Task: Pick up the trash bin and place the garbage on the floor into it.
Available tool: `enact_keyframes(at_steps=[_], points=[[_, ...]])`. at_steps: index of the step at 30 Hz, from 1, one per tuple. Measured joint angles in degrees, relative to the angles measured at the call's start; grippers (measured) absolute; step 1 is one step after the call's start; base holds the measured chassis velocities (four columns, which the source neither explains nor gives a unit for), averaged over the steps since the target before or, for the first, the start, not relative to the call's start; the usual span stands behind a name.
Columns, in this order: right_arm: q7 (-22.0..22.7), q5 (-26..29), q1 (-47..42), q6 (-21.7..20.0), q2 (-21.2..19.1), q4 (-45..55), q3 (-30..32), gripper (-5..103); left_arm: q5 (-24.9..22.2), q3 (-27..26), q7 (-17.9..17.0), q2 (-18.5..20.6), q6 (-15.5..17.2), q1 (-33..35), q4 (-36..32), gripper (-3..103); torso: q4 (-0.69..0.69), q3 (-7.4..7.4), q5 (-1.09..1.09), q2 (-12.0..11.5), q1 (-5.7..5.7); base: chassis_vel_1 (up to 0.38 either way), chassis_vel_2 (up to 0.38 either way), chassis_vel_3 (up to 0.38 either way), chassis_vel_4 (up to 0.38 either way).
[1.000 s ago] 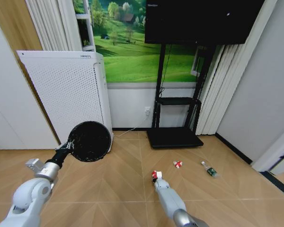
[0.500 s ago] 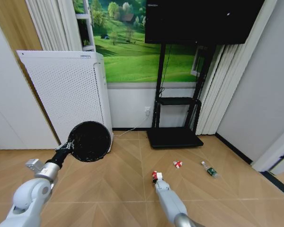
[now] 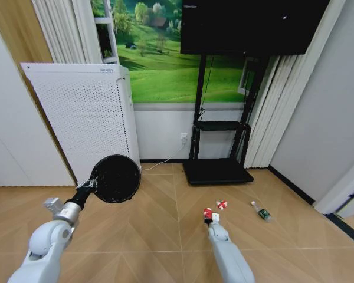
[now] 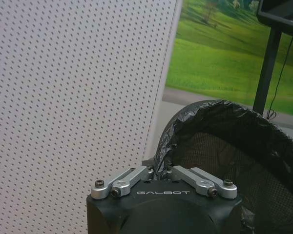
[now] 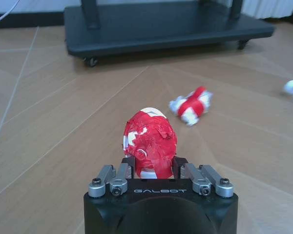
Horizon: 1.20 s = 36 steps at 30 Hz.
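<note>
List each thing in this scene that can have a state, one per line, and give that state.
trash bin: held off the floor, tipped sideways, bag-lined.
left gripper: shut on the bin's rim.
right gripper: shut on a crumpled red-and-white wrapper, above the floor.
second red-and-white wrapper: lying on the floor.
clear bottle: lying on its side on the floor.

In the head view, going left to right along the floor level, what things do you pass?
Left gripper → trash bin → crumpled red-and-white wrapper in the right gripper → second red-and-white wrapper on the floor → clear bottle with green label.
</note>
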Motion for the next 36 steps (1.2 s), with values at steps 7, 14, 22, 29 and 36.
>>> enact_keyframes(at_steps=[7,14,22,29,36], points=[[-0.19,0.69,-3.29,0.21,-1.21,9.43,1.67,38,2.16,5.1,0.85,0.01,-0.39,-4.21,6.39,4,-0.01,0.0,-0.01,0.0,0.0,0.0,0.0,0.0,0.0],[-0.15,3.62,-5.77,-1.92,-2.44,21.12,5.48,38,3.9,12.6,1.13,-0.78,-0.88,-12.5,15.2,4,0.0,0.0,0.0,0.0,0.0,0.0,0.0,0.0,0.0],[-3.31,11.62,-11.3,-5.49,-3.89,34.34,10.23,38,6.84,18.87,2.13,-3.44,-1.75,-19.71,21.82,4,0.0,0.0,0.0,0.0,0.0,0.0,0.0,0.0,0.0],[-7.77,17.4,-17.76,-8.9,-4.69,48.31,6.54,37,8.67,21.91,2.12,-5.32,-2.13,-21.57,23.9,4,0.04,0.0,-0.01,0.01,0.0,0.0,0.0,0.0,0.0],[-9.98,18.65,-19.65,-10.02,-5.34,53.78,3.19,37,10.34,25.19,1.64,-7.59,-2.29,-23.04,26.2,4,0.01,0.0,-0.01,0.0,0.0,0.0,0.0,0.0,0.0]])
